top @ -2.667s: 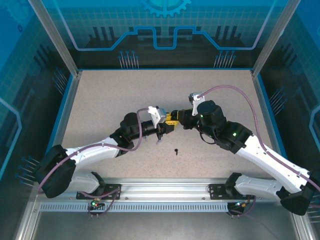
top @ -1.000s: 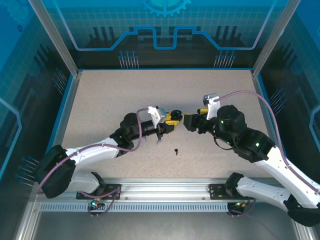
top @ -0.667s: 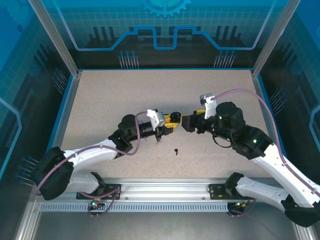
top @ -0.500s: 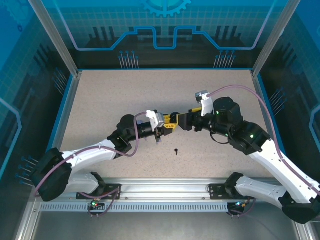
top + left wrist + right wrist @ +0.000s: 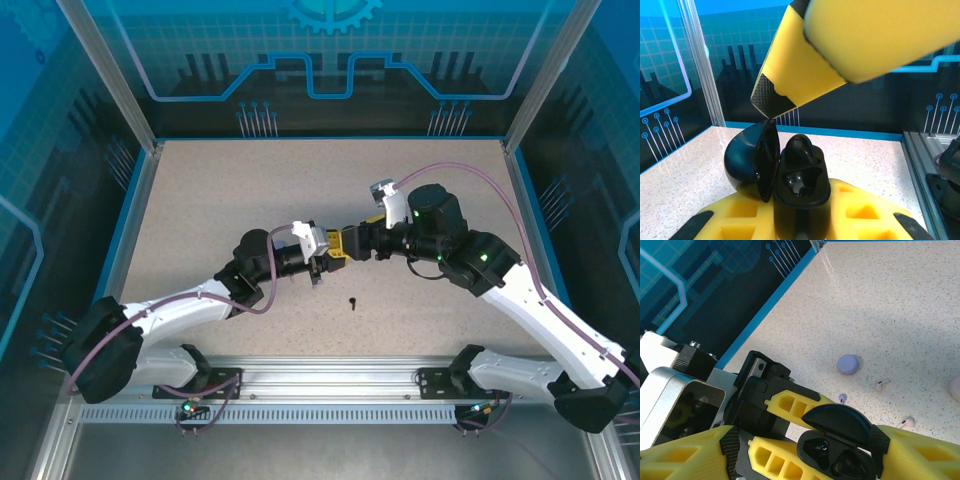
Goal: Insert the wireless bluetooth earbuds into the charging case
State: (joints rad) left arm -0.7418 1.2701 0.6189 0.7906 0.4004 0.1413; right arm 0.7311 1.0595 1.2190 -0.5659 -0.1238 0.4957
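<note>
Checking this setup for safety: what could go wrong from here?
The right end effector straddles the open case held by the left end effector; a nudge could snap the lid shut or twist the case loose. A black bud lies loose on the table near the arms, easily swept away.

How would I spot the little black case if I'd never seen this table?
Look to the middle of the speckled table, where the two arms meet. There the left end effector pinches the charging case between yellow fingers. It is glossy black with its round lid hinged open, unlike the tiny black earbud lying loose nearby.
</note>
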